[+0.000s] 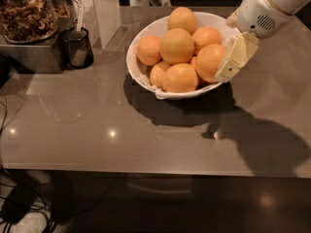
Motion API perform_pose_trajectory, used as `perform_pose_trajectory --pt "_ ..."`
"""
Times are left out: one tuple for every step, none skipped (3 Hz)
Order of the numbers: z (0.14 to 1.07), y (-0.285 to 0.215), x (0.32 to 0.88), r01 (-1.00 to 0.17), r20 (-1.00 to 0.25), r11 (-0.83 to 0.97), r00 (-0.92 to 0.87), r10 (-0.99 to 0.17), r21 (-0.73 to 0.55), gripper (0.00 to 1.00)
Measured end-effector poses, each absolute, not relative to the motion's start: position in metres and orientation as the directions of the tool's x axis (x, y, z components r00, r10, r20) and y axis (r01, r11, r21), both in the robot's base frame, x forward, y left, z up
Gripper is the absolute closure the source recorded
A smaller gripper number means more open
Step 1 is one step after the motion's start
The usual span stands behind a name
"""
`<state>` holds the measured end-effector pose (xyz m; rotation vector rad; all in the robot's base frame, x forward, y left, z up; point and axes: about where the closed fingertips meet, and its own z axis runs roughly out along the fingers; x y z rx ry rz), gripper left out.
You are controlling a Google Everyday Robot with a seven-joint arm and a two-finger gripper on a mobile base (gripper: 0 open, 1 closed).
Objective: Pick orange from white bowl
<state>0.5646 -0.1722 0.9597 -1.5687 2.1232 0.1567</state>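
Observation:
The white bowl [146, 76] stands at the back middle of the grey counter and holds several oranges. The biggest orange [177, 45] sits on top in the middle of the pile. My gripper [225, 50] comes in from the upper right and is open. Its cream front finger [236, 56] hangs over the bowl's right rim, right beside the rightmost orange [209, 61]. The other finger shows only as a small tip behind, near the far rim. The gripper holds nothing and is to the right of the biggest orange.
A small dark cup [77, 47] with a utensil stands at the left, next to a metal container with a glass jar of brown food [26, 13]. A white upright panel [104, 8] stands behind the bowl's left side. The counter's front edge [146, 171] runs along the bottom; cables lie on the floor below left.

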Motion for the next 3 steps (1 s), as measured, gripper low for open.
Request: perform_pose_trajectory --pt "0.955 -0.174 0.565 -0.924 -0.443 0.337 -0.229 -0.867 -0.181 0.00" --pt "0.947 -0.175 0.567 -0.926 -0.434 0.341 -0.244 -0.867 -0.160 0.00" --pt "0.939 -0.177 0.570 -0.928 -0.426 0.345 -0.258 -0.867 -0.140 0.00"
